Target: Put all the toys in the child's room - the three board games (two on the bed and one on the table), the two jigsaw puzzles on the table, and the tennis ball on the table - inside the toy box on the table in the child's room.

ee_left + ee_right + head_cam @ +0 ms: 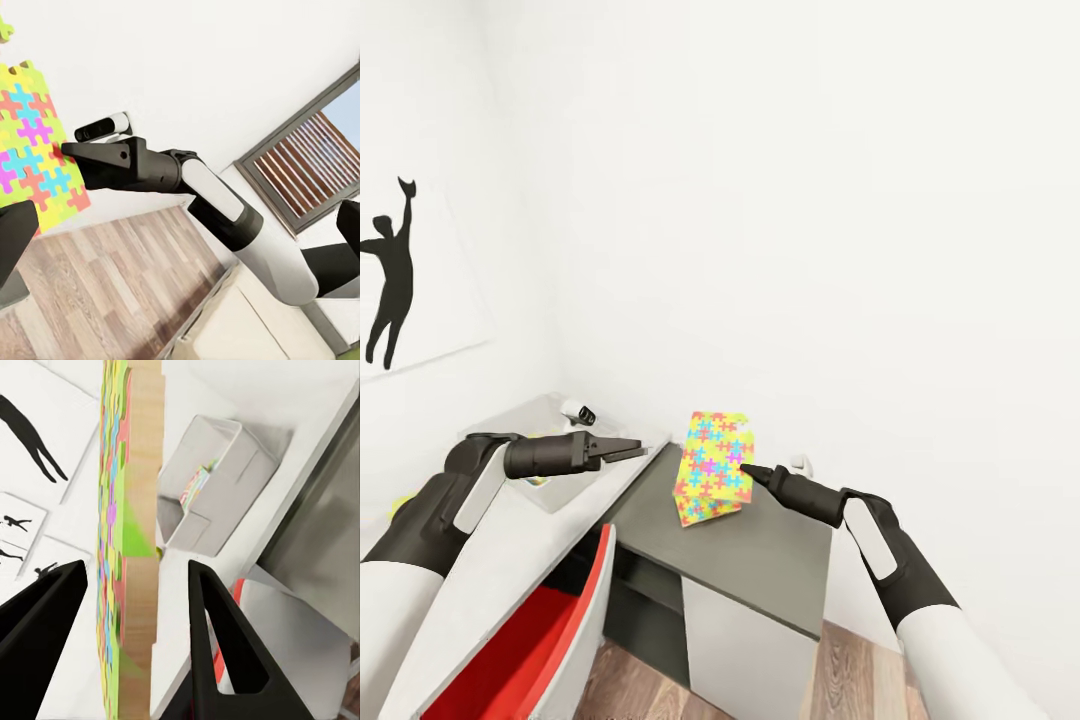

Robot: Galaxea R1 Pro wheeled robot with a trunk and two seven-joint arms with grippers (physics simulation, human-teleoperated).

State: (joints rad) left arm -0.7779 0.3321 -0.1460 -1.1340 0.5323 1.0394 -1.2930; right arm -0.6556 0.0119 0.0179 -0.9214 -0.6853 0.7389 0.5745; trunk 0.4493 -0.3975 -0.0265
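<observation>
Writing or brand marks cannot be read anywhere; the only print is the pattern of yellow, pink, blue and green interlocked pieces on the jigsaw puzzle (pixel 714 466) and a black baseball-player silhouette (pixel 390 272) on the white wall at the left. The right gripper (pixel 748 470) reaches forward from a bent arm, its tip at the puzzle's right edge in the head view. In the right wrist view the puzzle (pixel 129 540) stands edge-on between the two spread black fingers (pixel 217 652), with daylight on both sides, and I cannot tell whether either pad touches it. The puzzle stands tilted over the dark grey cabinet top (pixel 780 560), its lower edge on or near that top. The left gripper (pixel 636 448) is stretched level over the pale desk top (pixel 510 570), pointing toward the puzzle, its fingers spread wide open with nothing between them. Just under and behind the left arm sits the light grey toy box (pixel 575 482); the right wrist view shows the box (pixel 225 472) with colourful flat things standing inside. A small white and black camera is mounted on the left arm's wrist. A red-lined chair (pixel 550 630) stands below the desk edge on the wood plank floor (pixel 650 690).
</observation>
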